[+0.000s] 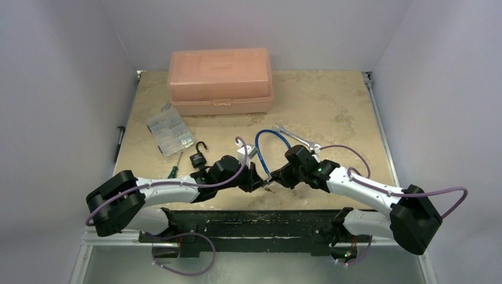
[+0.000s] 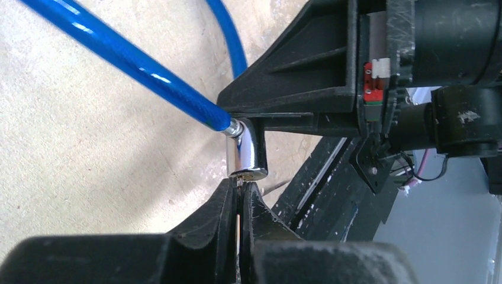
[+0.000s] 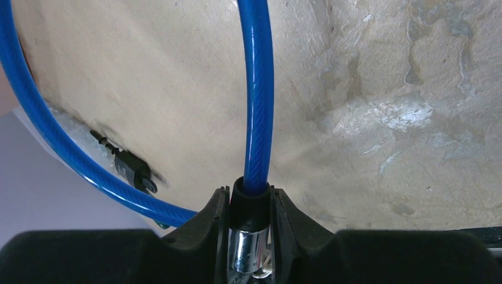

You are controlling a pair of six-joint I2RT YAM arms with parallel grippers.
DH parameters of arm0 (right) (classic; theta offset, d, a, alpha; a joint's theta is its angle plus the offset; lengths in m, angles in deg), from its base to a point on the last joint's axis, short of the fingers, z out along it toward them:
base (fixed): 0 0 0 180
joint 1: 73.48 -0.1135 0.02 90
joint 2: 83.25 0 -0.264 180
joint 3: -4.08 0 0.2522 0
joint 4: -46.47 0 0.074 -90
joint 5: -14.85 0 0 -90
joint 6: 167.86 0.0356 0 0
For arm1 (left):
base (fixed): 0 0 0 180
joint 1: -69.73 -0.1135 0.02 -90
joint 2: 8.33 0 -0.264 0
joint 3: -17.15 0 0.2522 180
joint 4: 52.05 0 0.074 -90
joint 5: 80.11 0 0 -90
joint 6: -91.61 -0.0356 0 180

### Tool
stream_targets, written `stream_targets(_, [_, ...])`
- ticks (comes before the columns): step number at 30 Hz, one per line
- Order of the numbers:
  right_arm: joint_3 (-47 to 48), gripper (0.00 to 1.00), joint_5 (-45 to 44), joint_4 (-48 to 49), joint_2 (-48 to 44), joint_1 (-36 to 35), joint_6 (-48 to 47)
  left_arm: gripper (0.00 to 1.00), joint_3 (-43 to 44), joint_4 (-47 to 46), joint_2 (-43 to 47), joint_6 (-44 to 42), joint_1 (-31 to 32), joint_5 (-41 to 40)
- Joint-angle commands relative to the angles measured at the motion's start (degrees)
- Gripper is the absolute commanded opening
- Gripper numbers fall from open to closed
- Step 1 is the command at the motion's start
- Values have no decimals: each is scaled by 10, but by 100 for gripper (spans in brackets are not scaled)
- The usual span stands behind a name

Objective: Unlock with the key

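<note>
A blue cable lock (image 1: 267, 139) loops over the table, and its chrome lock cylinder (image 2: 247, 151) hangs in the air between my two grippers. My right gripper (image 3: 250, 195) is shut on the cylinder's black collar (image 3: 250, 204), where the blue cable (image 3: 256, 89) enters it. My left gripper (image 2: 240, 184) is pressed against the cylinder's free end. Its jaws are shut on the key (image 2: 239, 181). Only a thin metal sliver of the key shows, touching the end face; its head is hidden between the fingers. In the top view the left gripper (image 1: 258, 182) and right gripper (image 1: 277, 177) meet near the table's front edge.
A peach plastic box (image 1: 220, 80) stands at the back. A clear organiser case (image 1: 170, 130), a black padlock (image 1: 198, 158) with its shackle open and a green-handled screwdriver (image 1: 173, 171) lie behind my left arm. A wrench (image 1: 296, 137) lies behind the right gripper.
</note>
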Motion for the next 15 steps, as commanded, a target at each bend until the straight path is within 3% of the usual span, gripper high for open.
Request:
stream_targets(1, [5, 0, -8, 26, -21, -3, 13, 0, 25, -6, -21, -10, 5, -7])
stream_targets(15, [19, 0, -7, -4, -25, -2, 21, 0, 109, 119, -36, -87, 37, -99])
